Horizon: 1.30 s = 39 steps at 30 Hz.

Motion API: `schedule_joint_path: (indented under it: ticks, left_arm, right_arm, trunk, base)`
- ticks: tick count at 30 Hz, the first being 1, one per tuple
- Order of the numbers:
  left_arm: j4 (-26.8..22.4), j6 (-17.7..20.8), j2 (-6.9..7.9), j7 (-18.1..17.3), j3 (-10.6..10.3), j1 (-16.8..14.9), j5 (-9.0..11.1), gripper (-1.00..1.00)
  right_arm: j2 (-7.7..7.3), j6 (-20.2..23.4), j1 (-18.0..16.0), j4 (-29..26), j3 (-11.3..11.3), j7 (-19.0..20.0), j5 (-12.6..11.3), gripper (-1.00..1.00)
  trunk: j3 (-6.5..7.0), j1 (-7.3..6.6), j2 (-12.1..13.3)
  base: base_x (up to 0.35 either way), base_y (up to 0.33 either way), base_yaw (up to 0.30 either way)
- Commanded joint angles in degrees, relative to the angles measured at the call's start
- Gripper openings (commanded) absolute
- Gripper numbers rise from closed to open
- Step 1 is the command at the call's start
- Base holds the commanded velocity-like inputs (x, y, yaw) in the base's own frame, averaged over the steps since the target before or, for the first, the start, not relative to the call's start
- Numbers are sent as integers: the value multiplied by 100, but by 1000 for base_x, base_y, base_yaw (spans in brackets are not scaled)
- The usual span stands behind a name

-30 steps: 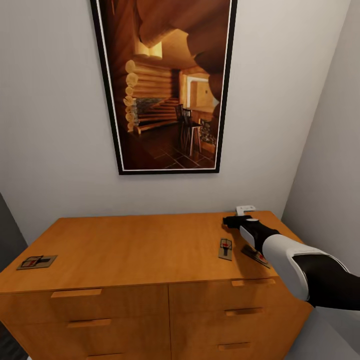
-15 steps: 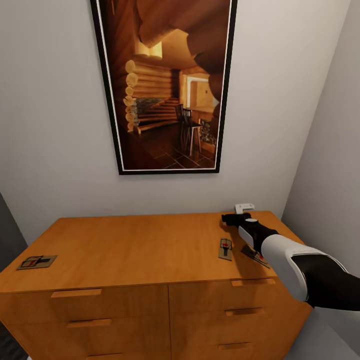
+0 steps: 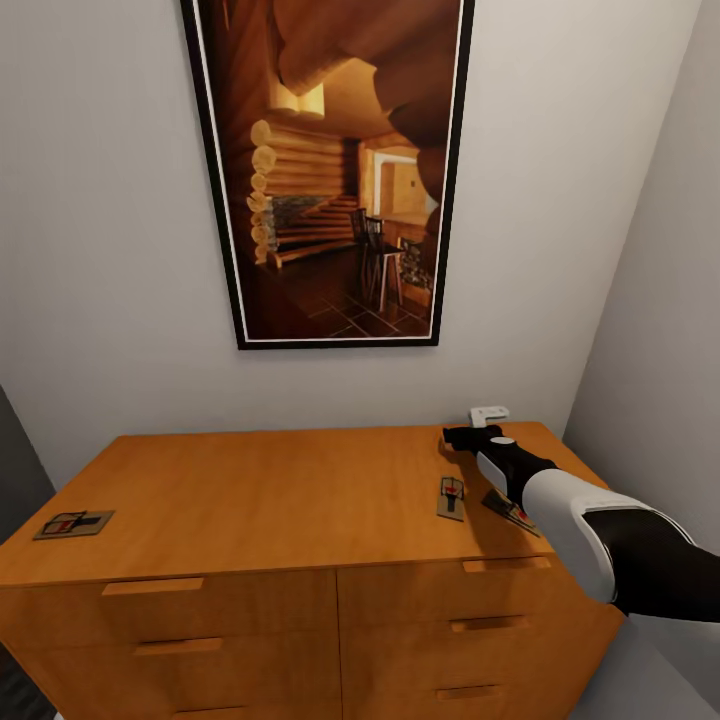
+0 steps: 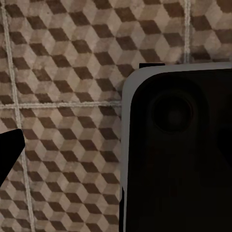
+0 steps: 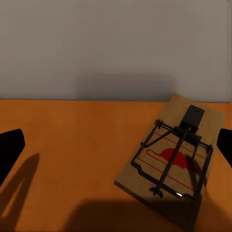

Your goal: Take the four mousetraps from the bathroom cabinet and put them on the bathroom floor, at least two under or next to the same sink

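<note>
two fingertips of the right gripper [image 5: 116,145] stand wide apart over the cabinet [image 3: 270,495] top's far right — one mousetrap [image 5: 173,155] between them. nearer lie two more [image 3: 451,497] [image 3: 510,512]; another [image 3: 74,523] far left.

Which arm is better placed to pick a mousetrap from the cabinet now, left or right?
Right. Its end effector is open over the cabinet, with a mousetrap just ahead between its fingers. The left wrist view faces the floor.

orange-brown cabinet [image 3: 260,495], cube-patterned brown-beige floor [image 4: 63,96]
</note>
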Motion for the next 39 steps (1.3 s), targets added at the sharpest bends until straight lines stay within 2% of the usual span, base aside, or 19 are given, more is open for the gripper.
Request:
schedule_joint_path:
  ticks: [1, 18, 39]
  left_arm:
    - [10, -30, 0, 14, -3, -4, -1, 100]
    - [10, -30, 0, 14, -3, -4, -1, 100]
    - [14, -30, 6, 14, -4, -4, -1, 100]
  right_arm:
    - [0, -12, -4, 6, 39, -20, 4, 100]
    - [12, 1, -4, 6, 39, -25, -11, 100]
    - [14, 5, -5, 6, 39, -25, -13, 100]
  trunk:
    - [-5, 0, -3]
    - [-2, 0, -3]
    - [77, 0, -3]
  base:
    - [0, 0, 0]
    - [0, 0, -46]
    - [0, 5, -259]
